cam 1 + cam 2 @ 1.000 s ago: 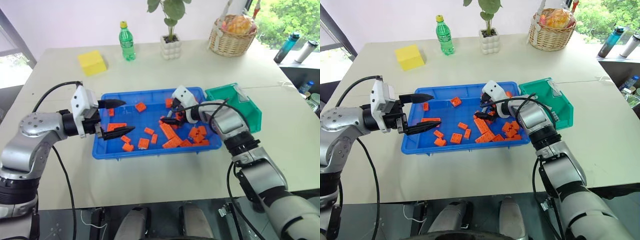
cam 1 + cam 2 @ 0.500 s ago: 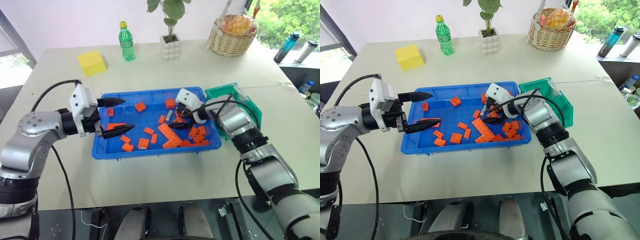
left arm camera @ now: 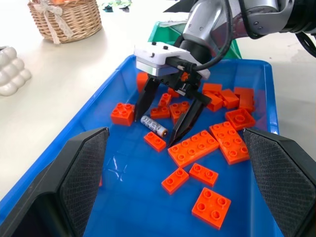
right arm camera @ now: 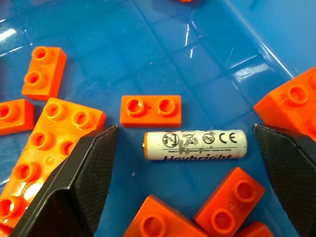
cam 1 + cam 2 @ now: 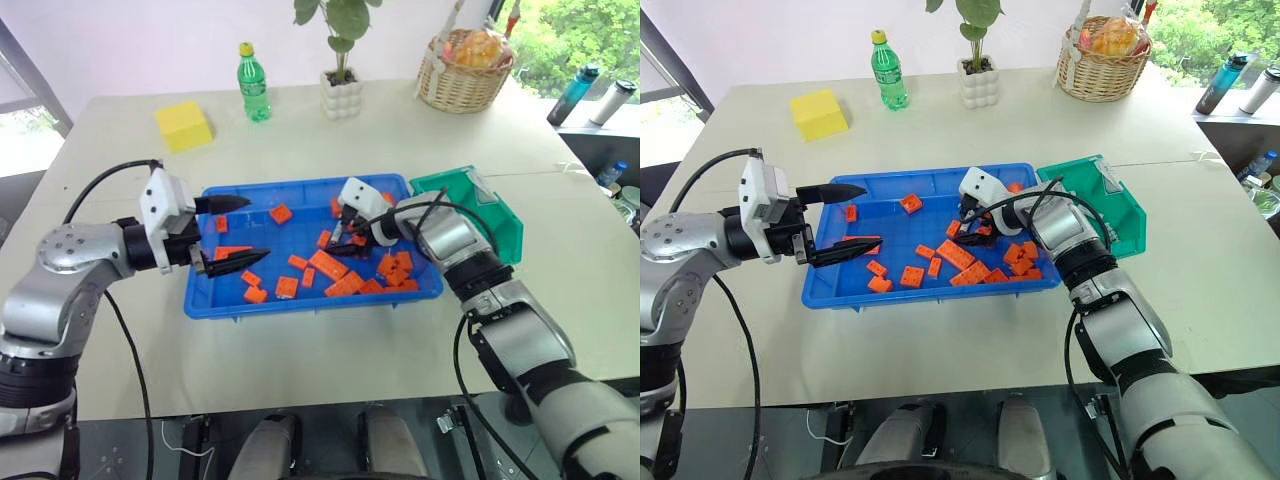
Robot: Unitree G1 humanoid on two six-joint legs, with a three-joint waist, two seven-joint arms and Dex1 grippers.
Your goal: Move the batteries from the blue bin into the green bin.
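While the left gripper (image 5: pixel 232 232) hangs over the left part of the blue bin (image 5: pixel 240 301) exactly where it was a second ago, fingers spread and holding nothing, the right gripper (image 3: pixel 167 120) has shifted. Half a second ago it stood nearer the green bin (image 5: pixel 500 222); it now reaches further toward the centre of the tray and tilts down over a single battery (image 4: pixel 195 144).

The right wrist view shows this battery, a pale cylinder with printed markings, lying flat on the blue floor directly between the two black fingertips (image 4: pixel 74 192), untouched by either. The fingers stand apart, one on each side of the cylinder.

A two-stud orange brick (image 4: pixel 151 110) lies just beside the battery. Further orange bricks (image 5: pixel 392 270) are piled between the claw and the green bin.

The green bin sits against the tray's right end, behind the right forearm.
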